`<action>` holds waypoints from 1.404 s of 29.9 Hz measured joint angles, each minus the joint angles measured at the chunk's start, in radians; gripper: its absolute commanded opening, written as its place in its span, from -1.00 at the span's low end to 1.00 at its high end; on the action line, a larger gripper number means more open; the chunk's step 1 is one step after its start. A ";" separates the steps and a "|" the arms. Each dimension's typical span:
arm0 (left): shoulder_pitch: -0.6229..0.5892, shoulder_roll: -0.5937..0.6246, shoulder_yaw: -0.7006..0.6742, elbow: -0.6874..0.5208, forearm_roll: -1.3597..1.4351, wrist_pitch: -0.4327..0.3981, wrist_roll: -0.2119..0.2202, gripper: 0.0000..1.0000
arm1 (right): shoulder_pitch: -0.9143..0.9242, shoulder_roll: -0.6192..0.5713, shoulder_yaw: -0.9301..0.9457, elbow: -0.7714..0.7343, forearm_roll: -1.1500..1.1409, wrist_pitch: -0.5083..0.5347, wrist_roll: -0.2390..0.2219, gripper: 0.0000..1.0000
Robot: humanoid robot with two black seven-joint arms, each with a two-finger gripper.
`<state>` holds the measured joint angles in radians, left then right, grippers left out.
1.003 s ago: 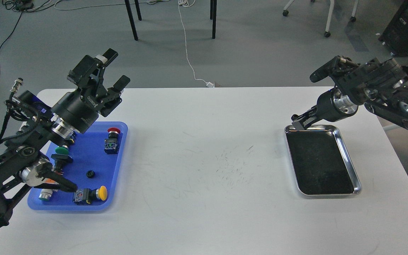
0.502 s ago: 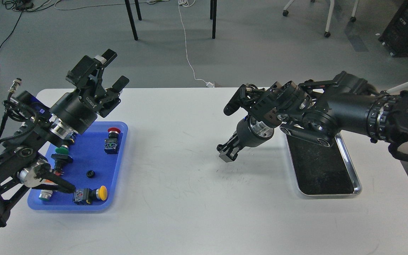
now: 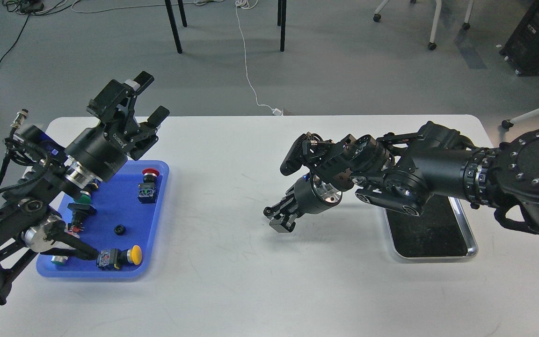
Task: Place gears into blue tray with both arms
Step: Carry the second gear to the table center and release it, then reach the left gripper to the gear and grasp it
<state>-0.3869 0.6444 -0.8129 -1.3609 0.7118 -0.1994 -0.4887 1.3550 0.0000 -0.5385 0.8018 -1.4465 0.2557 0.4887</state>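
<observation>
The blue tray lies at the table's left. One small black gear rests in it, among push-button switches with red, green and yellow caps. My left gripper hangs above the tray's far edge, pointing up and away, open and empty. My right gripper hovers low over the middle of the table, reaching left. Its dark fingers sit close together, and whether they hold anything is hidden.
A silver metal tray with a black liner sits at the right, its far half covered by my right arm. Bare white tabletop stretches between the two trays. Chair legs and cables are on the floor beyond the table.
My right arm has swung left from the silver tray's far corner to the middle of the table. The left arm has barely shifted, and the gear in the blue tray has stayed put.
</observation>
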 measured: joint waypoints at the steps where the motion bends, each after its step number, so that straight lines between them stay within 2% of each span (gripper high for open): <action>1: 0.000 0.000 0.000 0.000 0.000 0.000 0.000 0.96 | -0.002 0.000 0.000 0.001 0.000 0.000 0.000 -0.42; 4: 0.000 0.000 0.000 0.000 0.000 0.000 0.000 0.96 | -0.006 0.000 0.000 0.002 0.000 -0.001 0.000 -0.35; 12: 0.002 0.000 0.000 0.000 0.000 0.000 0.000 0.96 | -0.010 0.000 -0.001 0.004 0.000 -0.001 0.000 0.09; 19: 0.002 0.004 0.000 0.000 0.000 0.000 0.000 0.96 | 0.001 0.000 0.001 0.004 0.032 -0.001 0.000 0.86; 20: 0.002 0.005 0.000 0.000 0.000 0.000 0.000 0.96 | 0.008 0.000 0.003 0.004 0.050 -0.001 0.000 0.90; 25: 0.000 0.007 0.002 0.000 0.002 0.000 0.000 0.96 | 0.046 -0.031 0.052 0.012 0.178 0.000 0.000 0.91; 30: 0.000 0.018 0.007 -0.012 0.020 -0.019 0.000 0.96 | -0.002 -0.226 0.223 0.086 0.454 0.000 0.000 0.92; 36: -0.006 0.015 0.020 -0.044 0.235 -0.031 0.000 0.96 | -0.265 -0.465 0.517 0.144 0.843 0.002 0.000 0.91; 42: -0.065 0.005 0.121 -0.050 0.760 -0.041 0.000 0.95 | -0.648 -0.630 0.935 0.207 1.101 0.014 0.000 0.92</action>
<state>-0.4518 0.6490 -0.6919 -1.4109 1.4719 -0.2407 -0.4887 0.7071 -0.6298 0.3969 1.0092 -0.3451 0.2699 0.4887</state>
